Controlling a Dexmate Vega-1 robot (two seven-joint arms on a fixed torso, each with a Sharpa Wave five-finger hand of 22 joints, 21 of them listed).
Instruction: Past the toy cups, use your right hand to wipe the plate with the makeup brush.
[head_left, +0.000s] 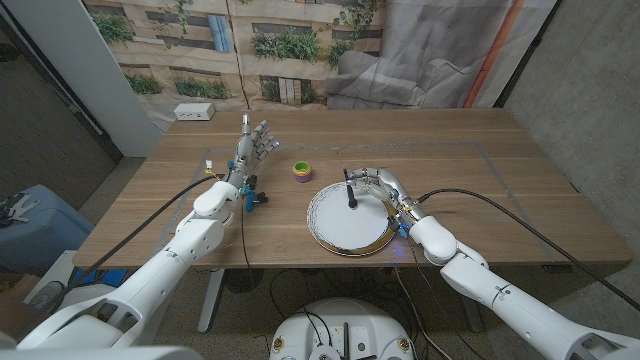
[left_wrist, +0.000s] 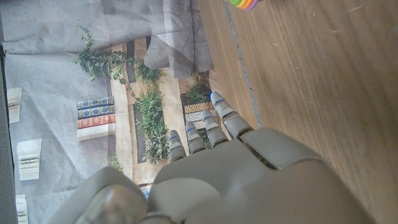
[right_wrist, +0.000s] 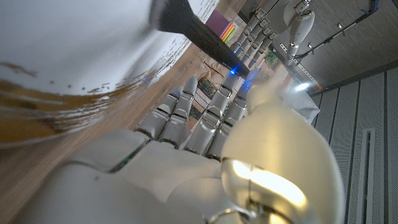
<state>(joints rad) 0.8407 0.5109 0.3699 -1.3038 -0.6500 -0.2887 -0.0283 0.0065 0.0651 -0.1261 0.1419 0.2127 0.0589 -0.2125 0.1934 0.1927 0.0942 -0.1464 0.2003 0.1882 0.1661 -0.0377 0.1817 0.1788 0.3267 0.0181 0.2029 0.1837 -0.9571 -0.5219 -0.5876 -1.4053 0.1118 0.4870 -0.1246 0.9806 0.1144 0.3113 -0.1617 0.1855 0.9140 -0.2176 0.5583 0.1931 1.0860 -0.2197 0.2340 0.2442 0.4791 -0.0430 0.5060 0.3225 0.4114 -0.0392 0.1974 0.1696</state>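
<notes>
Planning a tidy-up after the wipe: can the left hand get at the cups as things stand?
Probably yes. The left hand is open and upright above the table, and the cups stand just beside it with bare wood between. The right hand, holding the brush, is over the plate, clear of that path.

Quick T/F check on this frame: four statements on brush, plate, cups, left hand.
1. The right hand holds the makeup brush over the plate. True.
2. The toy cups sit on the plate. False: they stand on the wooden table, beside the plate's far left edge.
3. The left hand grips the toy cups. False: it holds nothing, its fingers apart.
4. The brush head is on the plate's white surface. True.
</notes>
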